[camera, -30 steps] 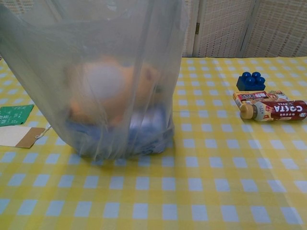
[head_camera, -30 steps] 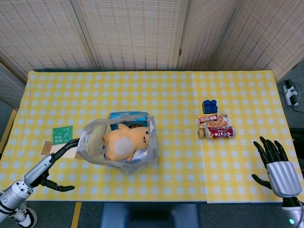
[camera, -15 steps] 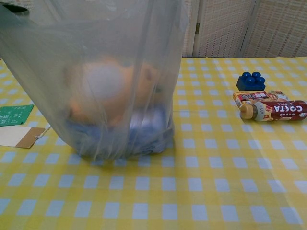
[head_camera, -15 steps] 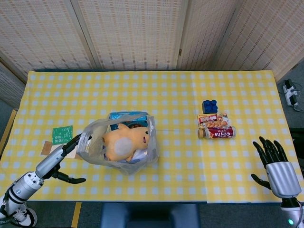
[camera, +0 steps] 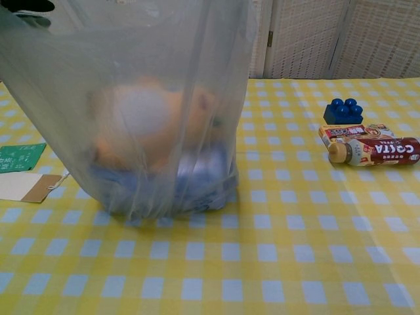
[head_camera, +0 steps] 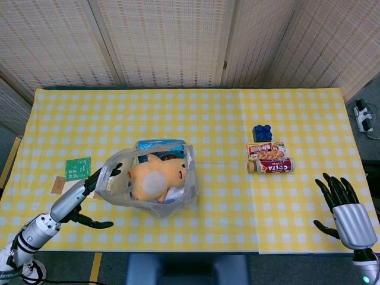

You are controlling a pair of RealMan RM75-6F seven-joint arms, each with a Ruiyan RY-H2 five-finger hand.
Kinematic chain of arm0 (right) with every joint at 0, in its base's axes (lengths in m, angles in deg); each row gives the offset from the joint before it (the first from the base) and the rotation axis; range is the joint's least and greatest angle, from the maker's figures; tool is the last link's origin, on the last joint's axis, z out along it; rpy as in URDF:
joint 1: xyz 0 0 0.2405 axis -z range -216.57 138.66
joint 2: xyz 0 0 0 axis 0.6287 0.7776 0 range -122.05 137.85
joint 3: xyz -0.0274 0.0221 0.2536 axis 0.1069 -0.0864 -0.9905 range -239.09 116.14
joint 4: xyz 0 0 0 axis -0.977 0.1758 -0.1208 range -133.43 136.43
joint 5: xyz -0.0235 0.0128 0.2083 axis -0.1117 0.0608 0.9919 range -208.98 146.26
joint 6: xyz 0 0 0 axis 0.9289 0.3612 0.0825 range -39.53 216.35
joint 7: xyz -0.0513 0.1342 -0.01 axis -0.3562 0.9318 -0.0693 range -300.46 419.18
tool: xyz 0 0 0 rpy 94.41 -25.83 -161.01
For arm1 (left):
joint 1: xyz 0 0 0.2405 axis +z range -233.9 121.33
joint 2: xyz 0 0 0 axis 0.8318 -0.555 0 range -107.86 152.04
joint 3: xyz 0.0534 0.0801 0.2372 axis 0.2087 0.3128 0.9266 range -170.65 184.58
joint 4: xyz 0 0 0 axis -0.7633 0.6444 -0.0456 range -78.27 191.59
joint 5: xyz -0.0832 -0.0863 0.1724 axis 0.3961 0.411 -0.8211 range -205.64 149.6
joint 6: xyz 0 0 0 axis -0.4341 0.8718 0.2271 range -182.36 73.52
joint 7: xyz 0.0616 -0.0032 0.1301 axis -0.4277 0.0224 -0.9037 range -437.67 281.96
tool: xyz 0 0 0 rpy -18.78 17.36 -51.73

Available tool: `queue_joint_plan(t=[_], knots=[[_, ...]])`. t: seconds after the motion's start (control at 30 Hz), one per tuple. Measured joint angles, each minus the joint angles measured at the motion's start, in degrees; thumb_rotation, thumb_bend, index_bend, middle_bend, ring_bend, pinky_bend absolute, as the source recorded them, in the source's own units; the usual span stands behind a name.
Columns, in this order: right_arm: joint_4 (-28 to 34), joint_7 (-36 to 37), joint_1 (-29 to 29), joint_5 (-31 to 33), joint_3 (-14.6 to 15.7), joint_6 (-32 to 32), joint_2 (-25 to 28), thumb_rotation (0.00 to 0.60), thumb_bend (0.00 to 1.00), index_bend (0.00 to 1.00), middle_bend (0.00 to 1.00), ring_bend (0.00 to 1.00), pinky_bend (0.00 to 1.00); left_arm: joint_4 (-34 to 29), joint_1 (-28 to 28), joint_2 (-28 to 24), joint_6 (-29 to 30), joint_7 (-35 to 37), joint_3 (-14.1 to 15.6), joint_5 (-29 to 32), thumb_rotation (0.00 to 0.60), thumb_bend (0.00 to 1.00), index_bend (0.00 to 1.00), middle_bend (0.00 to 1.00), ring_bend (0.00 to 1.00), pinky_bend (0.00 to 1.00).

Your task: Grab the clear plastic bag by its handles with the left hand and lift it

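Note:
The clear plastic bag (head_camera: 148,181) stands on the yellow checked table (head_camera: 225,130), holding an orange plush toy (head_camera: 157,178) and a blue packet (head_camera: 159,145). In the chest view the bag (camera: 131,111) fills the left half. My left hand (head_camera: 89,187) reaches in from the lower left, fingers spread, with its fingertips (head_camera: 114,169) just inside the bag's left rim; dark fingertips (camera: 26,5) show at the top left of the chest view. It holds nothing that I can see. My right hand (head_camera: 344,205) hangs open above the table's right front corner.
A blue toy brick (head_camera: 262,132), a snack packet (head_camera: 267,151) and a Costa bottle (head_camera: 271,165) lie right of centre. A green card (head_camera: 78,168) and a brown tag (head_camera: 59,184) lie left of the bag, by my left arm.
My left hand has moved forward and right, from the bag's left rim to just inside its mouth. The bag and the right hand have stayed put.

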Motion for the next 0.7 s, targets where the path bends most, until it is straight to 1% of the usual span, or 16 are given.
queue_joint_plan(t=[0.17, 0.47, 0.7], knots=[[0.2, -0.1, -0.1, 0.0, 0.2, -0.4, 0.1, 0.6, 0.05, 0.0, 0.0, 0.0, 0.0, 0.5, 0.0, 0.2, 0.7, -0.3, 0.2, -0.2, 0.6, 0.11, 0.09, 0.05, 0.0, 0.0], [0.4, 0.5, -0.1, -0.1, 0.4, -0.8, 0.5, 0.6, 0.05, 0.0, 0.0, 0.0, 0.0, 0.7, -0.2, 0.7, 1.7, -1.5, 0.4, -1.0, 0.6, 0.11, 0.11, 0.13, 0.06, 0.0], [0.5, 0.6, -0.4, 0.2, 0.5, -1.5, 0.6, 0.6, 0.05, 0.0, 0.0, 0.0, 0.0, 1.9, 0.2, 1.7, 2.8, -2.3, 0.6, -1.1, 0.6, 0.11, 0.15, 0.14, 0.07, 0.01]])
